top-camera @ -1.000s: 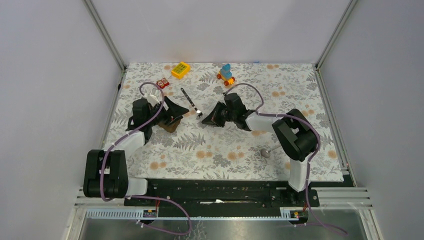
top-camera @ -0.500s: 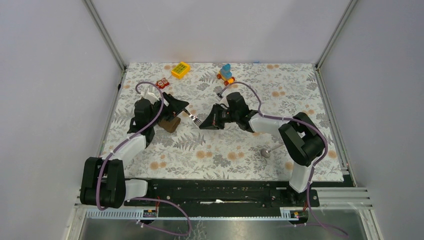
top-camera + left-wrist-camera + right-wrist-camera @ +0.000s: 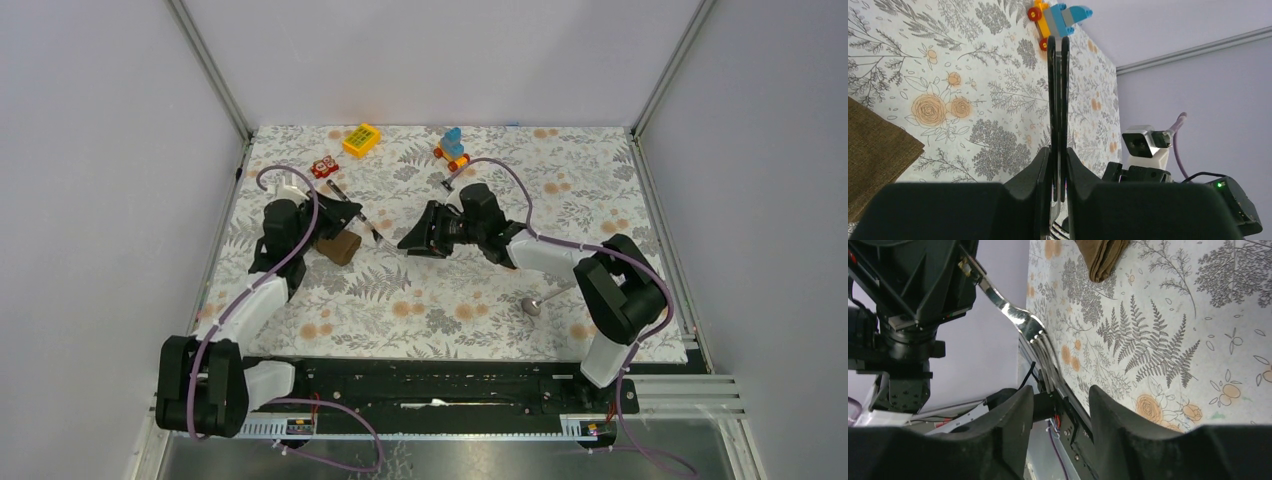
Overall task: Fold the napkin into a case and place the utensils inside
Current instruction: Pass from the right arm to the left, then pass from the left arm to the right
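- The left gripper [image 3: 343,214] sits at the left of the floral tablecloth [image 3: 450,330]. It is clenched on the handle of the fork [image 3: 373,233]. In the left wrist view, both fingers [image 3: 1044,167] press against the thin handle, which runs straight up between them.
- A small red toy [image 3: 323,167] lies just beyond the left gripper, near the far left corner of the cloth.
- The napkin [image 3: 339,249] is a dark-brown cloth folded into a small, compact bundle. It lies flat on the tablecloth, just on the near side of the left gripper and beneath the held fork's line. Neither gripper touches it.
- A yellow block [image 3: 361,139] rests by the far edge.
- The fork slants from its handle end near the red toy, through the left gripper, to its tines, which point at the right gripper [image 3: 413,241]. It is lifted off the cloth.
- The right gripper is released, its jaws standing apart. In the right wrist view the silver tines reach down into the gap between the fingers [image 3: 1010,412], and neither finger presses on them.
- A blue and orange wheeled toy [image 3: 452,147] stands at the far edge, beyond the right gripper.
- The spoon [image 3: 534,305] lies alone on the tablecloth beside the right arm's elbow. It is well apart from the napkin, with its bowl toward the near side.
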You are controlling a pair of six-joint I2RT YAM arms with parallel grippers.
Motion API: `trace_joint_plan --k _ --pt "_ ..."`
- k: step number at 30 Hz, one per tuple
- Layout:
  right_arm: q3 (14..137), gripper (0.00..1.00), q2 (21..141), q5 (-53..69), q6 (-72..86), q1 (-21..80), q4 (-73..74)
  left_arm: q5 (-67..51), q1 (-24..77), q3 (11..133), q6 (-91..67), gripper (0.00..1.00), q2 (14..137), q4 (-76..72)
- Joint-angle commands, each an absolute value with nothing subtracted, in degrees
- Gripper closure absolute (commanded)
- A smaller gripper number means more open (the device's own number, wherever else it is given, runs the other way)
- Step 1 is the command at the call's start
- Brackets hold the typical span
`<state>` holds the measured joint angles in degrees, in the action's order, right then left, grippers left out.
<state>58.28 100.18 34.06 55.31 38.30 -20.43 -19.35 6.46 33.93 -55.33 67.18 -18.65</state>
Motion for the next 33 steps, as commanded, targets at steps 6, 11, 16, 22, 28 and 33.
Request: trace_joint_plan --k 6,11,16,22,28,33 --pt "55.4 0.41 98.7 26.4 68.6 41.6 -32.8 -11.3 6.4 25.4 -57.8 1.0 58.1 -32.6" --pt "55.1 0.46 100.9 26.2 75.9 43.0 -36.9 -8.4 6.4 21.7 -57.2 1.0 54.7 -37.1" --pt "55.6 0.49 102.2 24.4 77.1 43.9 -35.9 -7.5 6.4 20.1 -58.4 1.0 53.5 -39.7" --pt "56.1 0.52 103.0 23.1 77.3 43.9 -35.9 -7.8 6.4 18.8 -60.4 1.0 53.7 -42.0" --pt "58.2 0.75 104.8 22.5 77.4 43.9 -36.8 -8.7 6.4 17.0 -62.9 1.0 54.3 -44.6" --pt "59.2 1.0 104.5 20.3 77.2 43.9 -35.2 -9.4 5.7 20.1 -60.4 0.86 54.4 -37.2"
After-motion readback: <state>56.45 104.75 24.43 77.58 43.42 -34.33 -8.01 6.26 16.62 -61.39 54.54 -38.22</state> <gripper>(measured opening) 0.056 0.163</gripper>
